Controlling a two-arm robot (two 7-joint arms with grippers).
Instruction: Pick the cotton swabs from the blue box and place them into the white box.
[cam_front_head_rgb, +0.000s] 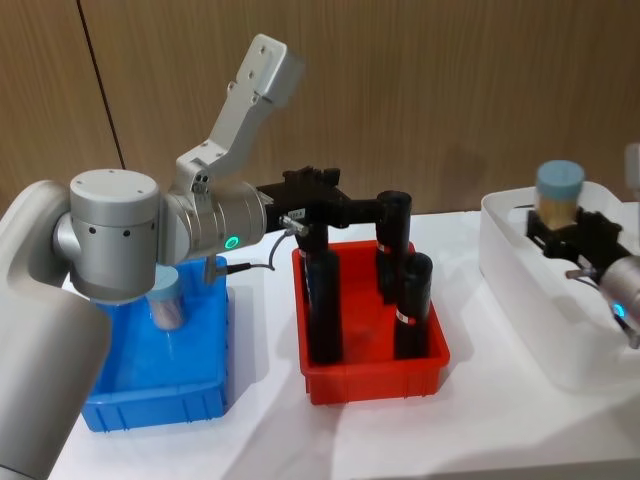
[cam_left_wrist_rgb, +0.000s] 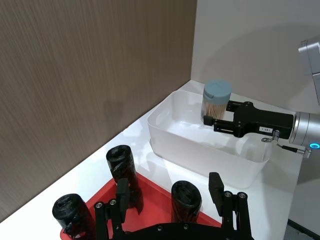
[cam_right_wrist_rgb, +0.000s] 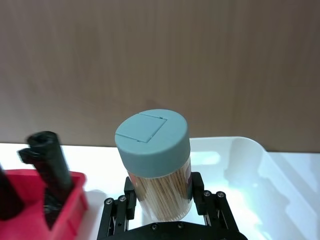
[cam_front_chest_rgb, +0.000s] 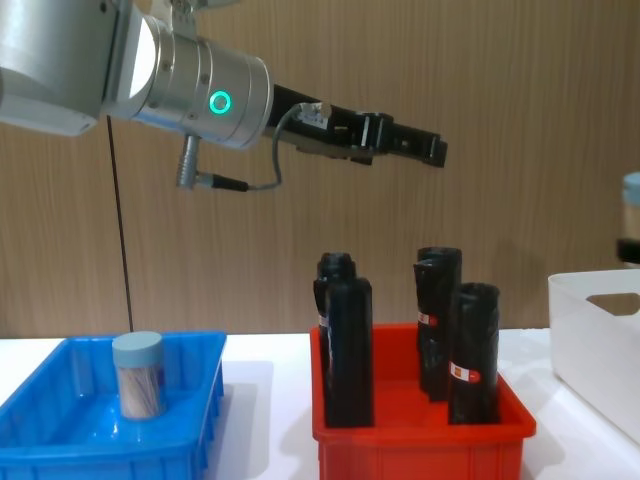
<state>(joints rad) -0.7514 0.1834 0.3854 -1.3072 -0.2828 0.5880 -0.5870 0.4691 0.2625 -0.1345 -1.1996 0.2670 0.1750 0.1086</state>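
Lower left, a clear round jar of cotton swabs (cam_front_head_rgb: 167, 303) stands in the glossy blue box (cam_front_head_rgb: 160, 410). Centre, the left gripper (cam_front_chest_rgb: 425, 148) hangs spread, empty, above black rolls (cam_front_head_rgb: 322, 300). Far right, the right gripper (cam_front_head_rgb: 565, 228) clamps another pale-lidded jar (cam_front_head_rgb: 558, 192) over the smooth white box (cam_front_head_rgb: 520, 300).

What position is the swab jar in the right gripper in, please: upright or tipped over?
Upright. The jar stands lid-up, its sticks vertical, clamped in the right gripper over the white box.

right gripper (cam_left_wrist_rgb: 214, 119) holding cotton swabs (cam_left_wrist_rgb: 217, 96) over white box (cam_left_wrist_rgb: 196, 149)
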